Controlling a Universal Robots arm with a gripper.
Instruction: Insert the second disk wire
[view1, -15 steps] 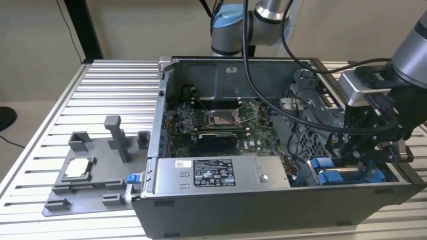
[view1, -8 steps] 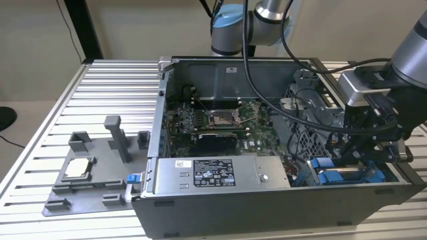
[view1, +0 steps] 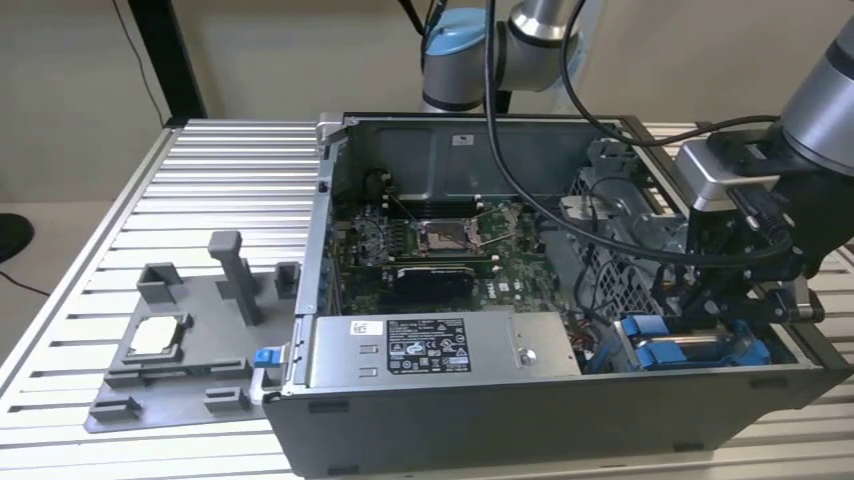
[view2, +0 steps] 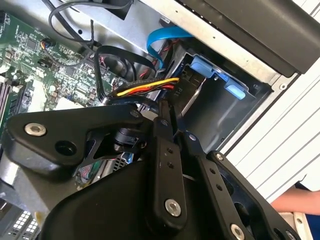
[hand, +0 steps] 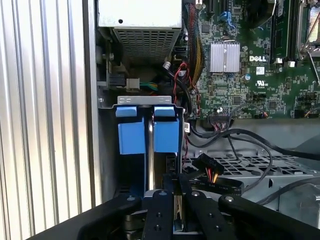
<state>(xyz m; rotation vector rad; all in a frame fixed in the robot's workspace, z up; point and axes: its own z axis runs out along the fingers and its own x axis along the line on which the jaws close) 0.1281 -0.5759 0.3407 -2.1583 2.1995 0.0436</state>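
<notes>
The ribbed metal desk (view1: 200, 190) carries an open computer case (view1: 534, 430), lying on its side with its inside facing up. To the exterior view's left of the case sits a grey fixture tray (view1: 174, 390). Inside the case lie the green motherboard (view1: 427, 235), the silver power supply (view1: 441, 345) along the near wall, and, toward the exterior view's right, the drive bay with two blue drive carriers (hand: 149, 135) side by side.

The robot arm (view1: 821, 110) comes in from the exterior view's right and reaches down over the drive bay, so the tool (view1: 727, 300) sits just above the blue carriers. In both wrist views its black fingers (view2: 162, 150) stand close together, nearly closed.

The disk wire (view2: 147, 88), a short bundle of yellow, red and black strands, runs right up to the fingertips in the second wrist view. It seems to be pinched between them, though the linkage hides the actual contact. In the first wrist view its dark plug (hand: 210, 167) lies just beside the fingertips, over the perforated metal floor next to the carriers. Thick black cables (hand: 240, 145) loop nearby.
</notes>
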